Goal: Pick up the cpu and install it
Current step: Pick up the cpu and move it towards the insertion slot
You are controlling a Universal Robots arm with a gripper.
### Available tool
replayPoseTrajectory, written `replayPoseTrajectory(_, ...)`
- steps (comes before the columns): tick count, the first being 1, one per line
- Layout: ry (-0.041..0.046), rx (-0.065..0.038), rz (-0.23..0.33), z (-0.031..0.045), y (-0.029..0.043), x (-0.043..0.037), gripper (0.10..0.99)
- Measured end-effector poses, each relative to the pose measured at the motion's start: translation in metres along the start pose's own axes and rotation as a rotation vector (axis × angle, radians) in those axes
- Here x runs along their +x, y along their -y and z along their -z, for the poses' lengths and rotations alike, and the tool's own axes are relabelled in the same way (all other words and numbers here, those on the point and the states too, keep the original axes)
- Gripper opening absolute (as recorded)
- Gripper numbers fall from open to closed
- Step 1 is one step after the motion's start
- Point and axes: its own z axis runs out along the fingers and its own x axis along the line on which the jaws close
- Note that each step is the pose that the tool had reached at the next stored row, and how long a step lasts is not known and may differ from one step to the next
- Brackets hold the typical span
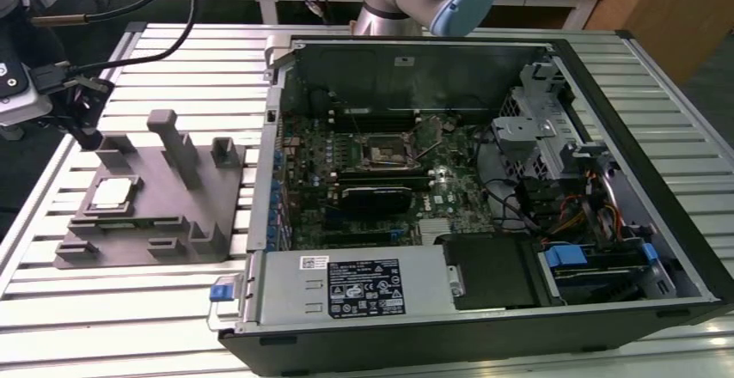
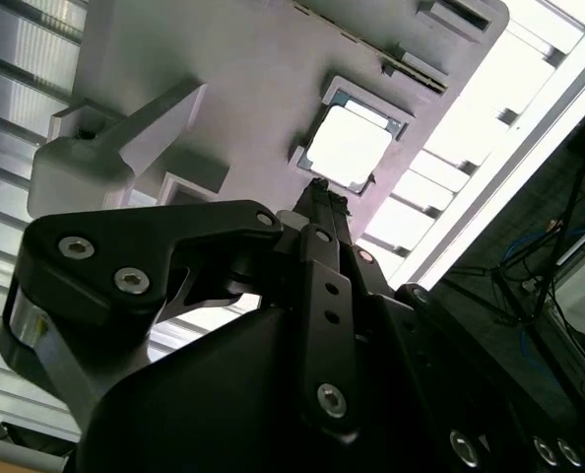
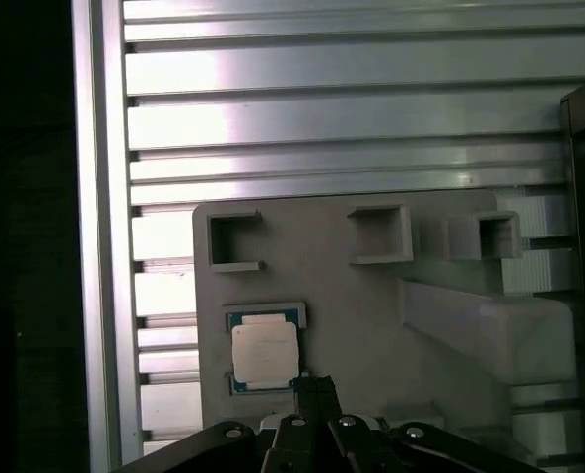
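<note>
Seeing the cpu (image 1: 112, 194) lying flat, lid up, in a shallow square pocket of the grey fixture (image 1: 172, 215), on the exterior view's left of the open PC case (image 1: 459, 344); not yet lifted, nothing touching it. Reads in both wrist views as a small square chip w/ a pale matt silver metal top and a thin dark teal substrate edge. Prob. parked in that pocket to sit square at a known spot, w/ raised lips on the sides to stop any slide. Taking the fixture for moulded or printed plastic: dull grey, blocky, w/ further open-sided pockets and tall upright fins, presumably for other parts. Over the fixture's corner at the exterior view's left, have the gripper (image 1: 88, 137) hanging near the cpu but apart from it: black metal linkage w/ bright screw heads, slim fingertips (image 3: 312, 386) pressed together and holding nothing, tips just beside the chip's edge in the first wrist view. Under all that, note the slatted aluminium table (image 1: 115, 335), shiny and grooved. Inside the case, approx mid motherboard (image 1: 453, 193), see the black square cpu socket (image 1: 382, 148), well apart from the chip.
</note>
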Motion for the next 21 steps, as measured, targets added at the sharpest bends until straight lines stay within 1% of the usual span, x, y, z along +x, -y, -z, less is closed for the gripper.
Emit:
replayPoseTrajectory(12, 0.0, 0.0, 0.0, -0.0131, 0.003, 0.0031, 0.106)
replayPoseTrajectory(21, -0.0001, 0.0, 0.0, -0.0214, 0.0051, 0.0055, 0.106)
